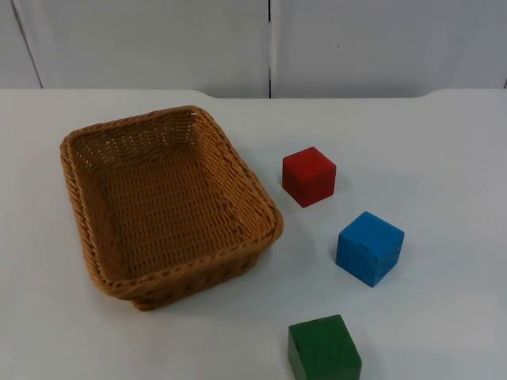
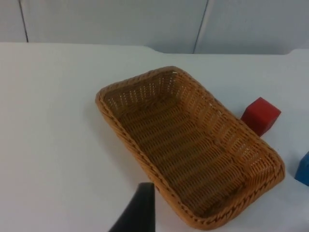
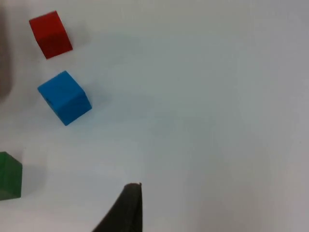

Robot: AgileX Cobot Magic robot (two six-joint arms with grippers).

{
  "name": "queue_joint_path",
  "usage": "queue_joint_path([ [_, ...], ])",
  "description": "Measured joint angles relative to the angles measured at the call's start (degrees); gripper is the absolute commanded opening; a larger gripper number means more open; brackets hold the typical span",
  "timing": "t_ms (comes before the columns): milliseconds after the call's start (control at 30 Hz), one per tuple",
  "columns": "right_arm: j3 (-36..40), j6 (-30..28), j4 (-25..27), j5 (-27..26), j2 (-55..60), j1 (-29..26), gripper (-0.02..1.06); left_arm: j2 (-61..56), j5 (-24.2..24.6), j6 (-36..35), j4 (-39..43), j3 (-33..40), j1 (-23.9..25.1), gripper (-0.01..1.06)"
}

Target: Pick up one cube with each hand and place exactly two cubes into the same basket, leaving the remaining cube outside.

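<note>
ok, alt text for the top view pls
An empty wicker basket sits on a white table, with three cubes outside it to its right: a red cube farthest back, a blue cube nearer, a green cube at the front edge.

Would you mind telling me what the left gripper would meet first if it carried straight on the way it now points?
Most likely the wicker basket: the left gripper's fingertip stands well short of its near rim, though depth is hard to judge. The red cube lies beyond it.
</note>
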Motion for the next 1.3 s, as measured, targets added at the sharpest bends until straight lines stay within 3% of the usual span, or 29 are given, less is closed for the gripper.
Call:
queue_joint_path([
  [300,-0.4,0.0,0.4,0.0,4.7,0.0,1.05,3.3,-1.1,2.7,-2.8,0.0,0.0,0.93],
  [467,-3.8,-0.8,1.5,-0.2,8.7,0.0,1.05,6.6,-2.4,6.8,-6.9,0.0,0.0,0.93],
  [833,-8.5,-1.6,3.0,-0.3,17.5,0.0,1.05,11.6,-4.0,8.8,-8.6,-0.1,0.0,0.93],
  [1300,-11.3,-2.2,3.0,-1.7,24.1,0.0,1.05,20.5,-4.8,12.0,-8.8,-9.2,0.0,0.93],
])
